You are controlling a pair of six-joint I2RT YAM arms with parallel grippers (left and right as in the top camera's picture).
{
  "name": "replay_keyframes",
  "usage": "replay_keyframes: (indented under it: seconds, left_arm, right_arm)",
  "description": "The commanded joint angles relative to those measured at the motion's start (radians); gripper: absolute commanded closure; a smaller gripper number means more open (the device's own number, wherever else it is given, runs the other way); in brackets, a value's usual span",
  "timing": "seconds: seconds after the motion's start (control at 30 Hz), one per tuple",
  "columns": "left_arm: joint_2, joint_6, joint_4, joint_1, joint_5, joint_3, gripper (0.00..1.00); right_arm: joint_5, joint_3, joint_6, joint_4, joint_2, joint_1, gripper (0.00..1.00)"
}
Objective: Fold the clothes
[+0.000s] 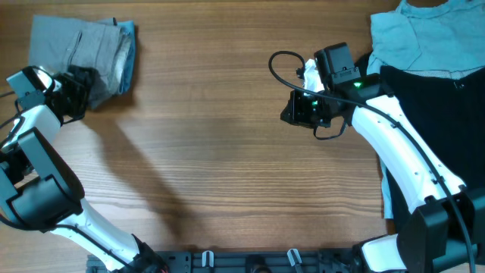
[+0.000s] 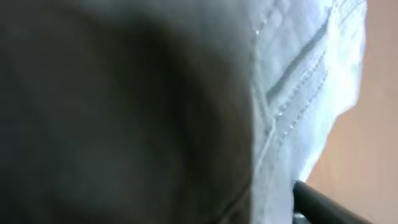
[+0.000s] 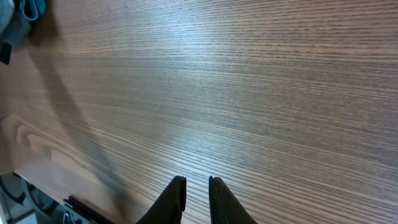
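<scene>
The grey shorts (image 1: 79, 49) lie folded in a stack at the table's far left, with a light-blue edge (image 1: 130, 34) showing on the stack's right side. My left gripper (image 1: 76, 89) is on the stack's near edge. In the left wrist view pale stitched cloth (image 2: 292, 93) and dark shadow fill the frame. One finger (image 2: 317, 202) shows far out to the right, so the jaws stand open around cloth. My right gripper (image 1: 292, 110) (image 3: 196, 180) hovers over bare wood with only a thin gap between its fingers, holding nothing.
A pale blue top (image 1: 428, 38) lies at the far right corner, and a black garment (image 1: 432, 114) is spread below it under the right arm. The wooden table (image 1: 227, 174) runs between the two arms. A black rail (image 1: 250, 262) lines the near edge.
</scene>
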Motion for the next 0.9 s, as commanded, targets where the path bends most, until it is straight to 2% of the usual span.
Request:
replay_keyframes:
  seconds: [0.0, 0.13, 0.23, 0.27, 0.3, 0.33, 0.37, 0.47, 0.6, 0.67, 0.77, 0.8, 0.83, 0.87]
  left_arm:
    - [-0.038, 0.038, -0.002, -0.007, 0.201, 0.008, 0.53]
    - [-0.117, 0.047, -0.047, -0.003, 0.227, 0.008, 0.50]
    - [-0.211, 0.105, -0.107, -0.003, 0.227, 0.008, 0.49]
    - [-0.255, 0.122, -0.116, -0.004, 0.216, 0.008, 0.46]
    - [-0.281, 0.129, -0.118, -0.004, 0.205, 0.008, 0.36]
    - [-0.312, 0.142, -0.123, -0.004, 0.189, 0.008, 0.10]
    - [-0.340, 0.153, -0.134, -0.004, 0.166, 0.008, 0.00]
    - [-0.404, 0.169, -0.198, -0.004, 0.104, 0.008, 0.00]
    - [-0.419, 0.178, -0.260, -0.003, 0.104, 0.008, 0.00]
    - [-0.418, 0.235, -0.281, -0.003, 0.093, 0.008, 0.00]
    - [-0.416, 0.284, -0.285, -0.004, -0.009, 0.008, 0.00]
    - [-0.400, 0.328, -0.244, -0.004, -0.116, 0.008, 0.30]
    - [-0.385, 0.335, -0.211, -0.004, -0.140, 0.007, 0.61]
    - [-0.367, 0.335, -0.182, -0.005, -0.147, 0.007, 0.75]
  right_arm:
    - [-0.012, 0.002, 0.006, 0.002, -0.008, 0.002, 0.83]
    - [-0.034, 0.002, 0.004, 0.002, -0.008, 0.002, 0.83]
    - [-0.034, 0.002, 0.003, 0.003, -0.008, 0.002, 0.83]
    - [-0.034, 0.002, 0.004, 0.007, -0.008, 0.002, 0.83]
    - [-0.034, 0.002, 0.003, 0.010, -0.008, 0.002, 0.83]
    - [-0.034, 0.002, 0.003, 0.014, -0.008, 0.002, 0.83]
    - [-0.034, 0.002, 0.003, 0.017, -0.008, 0.002, 0.83]
    - [-0.034, 0.002, 0.001, 0.026, -0.008, 0.002, 0.83]
    - [-0.034, 0.002, -0.016, 0.035, -0.008, 0.002, 0.82]
    - [-0.034, 0.002, -0.023, 0.037, -0.008, 0.002, 0.82]
    - [-0.034, 0.002, -0.022, 0.037, -0.008, 0.002, 0.82]
    - [-0.034, 0.002, -0.022, 0.037, -0.008, 0.002, 0.82]
    - [-0.034, 0.002, -0.023, 0.039, -0.008, 0.002, 0.82]
    - [-0.032, 0.002, -0.023, 0.041, -0.008, 0.002, 0.81]
